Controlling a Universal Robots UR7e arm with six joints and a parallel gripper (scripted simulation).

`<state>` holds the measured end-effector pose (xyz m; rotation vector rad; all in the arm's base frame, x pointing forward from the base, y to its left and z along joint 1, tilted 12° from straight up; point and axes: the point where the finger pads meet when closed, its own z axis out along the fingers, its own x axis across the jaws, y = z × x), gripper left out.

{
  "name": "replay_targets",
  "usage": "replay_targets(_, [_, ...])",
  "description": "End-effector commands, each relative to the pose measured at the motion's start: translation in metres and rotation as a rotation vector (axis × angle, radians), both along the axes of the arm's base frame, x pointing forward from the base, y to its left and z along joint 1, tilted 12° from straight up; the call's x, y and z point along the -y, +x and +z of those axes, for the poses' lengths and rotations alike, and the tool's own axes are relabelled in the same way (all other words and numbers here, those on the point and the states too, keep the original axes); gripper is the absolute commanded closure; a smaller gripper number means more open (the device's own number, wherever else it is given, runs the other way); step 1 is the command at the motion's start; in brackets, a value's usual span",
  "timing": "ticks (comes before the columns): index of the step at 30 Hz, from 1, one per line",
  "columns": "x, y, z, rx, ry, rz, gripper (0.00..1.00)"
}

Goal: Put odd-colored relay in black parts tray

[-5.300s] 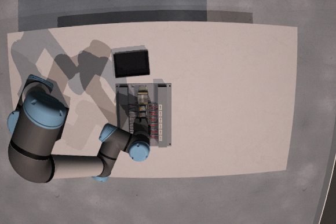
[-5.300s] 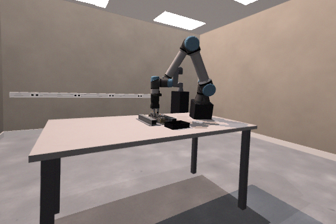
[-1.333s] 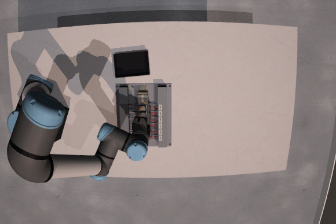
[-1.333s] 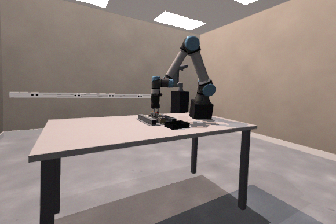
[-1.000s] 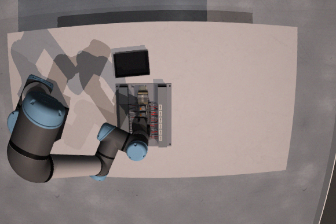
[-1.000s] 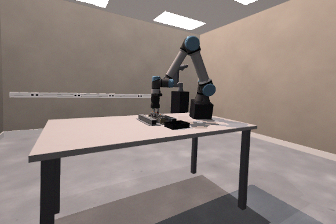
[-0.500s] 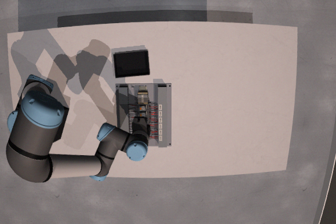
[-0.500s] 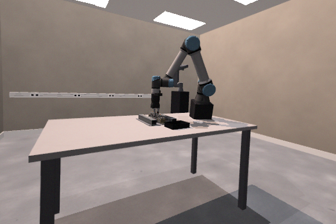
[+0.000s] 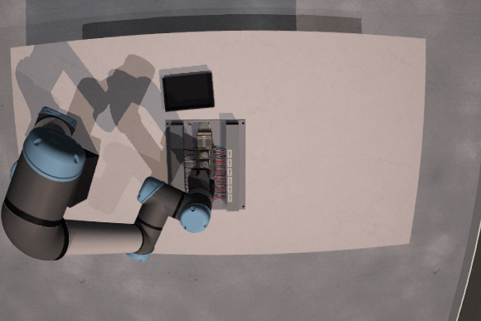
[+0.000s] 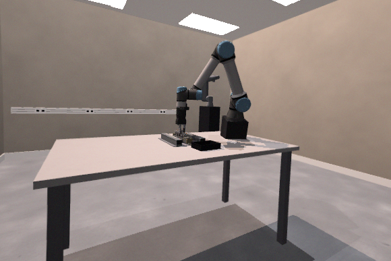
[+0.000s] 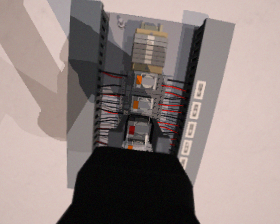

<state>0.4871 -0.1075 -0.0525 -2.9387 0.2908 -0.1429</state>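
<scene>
The relay with the red button is between the fingers of my gripper, which is shut on it. It appears slightly raised from its row; its underside is hidden. Orange-button relays sit farther up the row, and part of another shows just below the held one; the rest are hidden by the gripper. The grey relay panel appears flat on the table. The black parts tray stands just beyond the panel's upper edge in the overhead view and looks empty.
A tan and grey terminal block stands at the tray end of the row. Wire ducts flank the relays, with red and black wires beside them. The arm's black base stands on the table.
</scene>
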Motion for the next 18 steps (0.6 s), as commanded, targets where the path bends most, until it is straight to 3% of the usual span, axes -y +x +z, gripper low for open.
replay_targets(1, [0.004, 0.000, 0.010, 0.004, -0.001, -0.002, 1.00])
replay_targets(18, [0.009, -0.003, 0.037, 0.004, -0.001, -0.002, 1.00])
